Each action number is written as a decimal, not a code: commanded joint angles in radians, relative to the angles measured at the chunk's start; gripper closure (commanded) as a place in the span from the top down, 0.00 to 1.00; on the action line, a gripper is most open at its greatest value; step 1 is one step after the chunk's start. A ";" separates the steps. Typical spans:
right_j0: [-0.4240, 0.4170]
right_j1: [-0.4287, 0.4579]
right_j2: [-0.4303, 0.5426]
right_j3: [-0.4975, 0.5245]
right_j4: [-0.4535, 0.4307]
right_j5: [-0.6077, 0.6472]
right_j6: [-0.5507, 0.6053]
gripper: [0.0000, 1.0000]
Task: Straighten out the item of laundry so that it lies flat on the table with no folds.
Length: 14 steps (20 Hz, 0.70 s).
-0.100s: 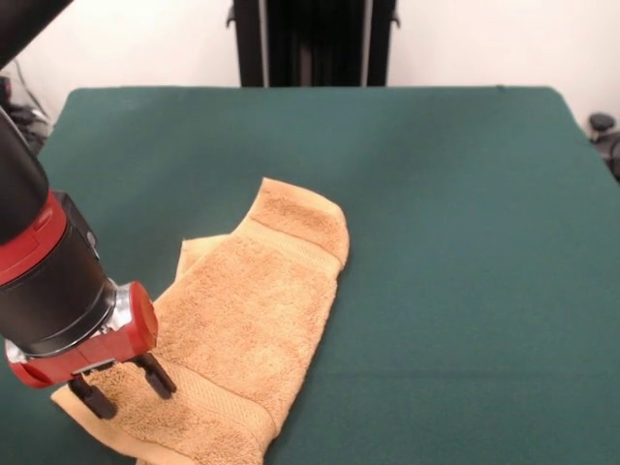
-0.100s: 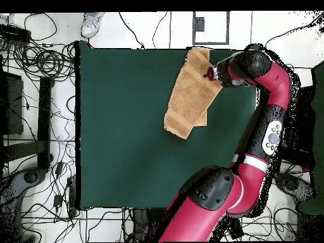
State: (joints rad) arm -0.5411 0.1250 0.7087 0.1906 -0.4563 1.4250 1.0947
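Observation:
The item of laundry [image 1: 257, 320], a tan-orange terry towel, lies folded over on the green table [image 1: 455, 242], running diagonally from the middle toward the near left corner. An under layer peeks out along its left side, and woven bands cross both ends. My gripper [image 1: 124, 386] stands open over the towel's near left end, fingertips at or just above the cloth, nothing between them. From overhead, the towel [image 2: 190, 95] reaches the table's [image 2: 126, 126] top edge, with the gripper [image 2: 210, 74] over its right side.
The towel's near end lies close to the table's front edge in the front view. In the overhead view, cables cover the floor at the left [image 2: 38, 63], and a person's shoe [image 2: 92, 24] shows beyond the table's top edge.

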 commanded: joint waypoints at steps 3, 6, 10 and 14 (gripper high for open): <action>0.044 -0.009 0.001 0.162 0.013 -0.021 0.130 1.00; 0.053 -0.027 -0.018 0.153 -0.010 -0.010 0.116 1.00; 0.068 -0.056 -0.034 0.131 -0.050 0.035 0.089 1.00; 0.070 -0.091 -0.016 0.089 -0.103 0.112 0.042 1.00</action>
State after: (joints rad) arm -0.5289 0.1042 0.6831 0.1932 -0.4785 1.4275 1.0947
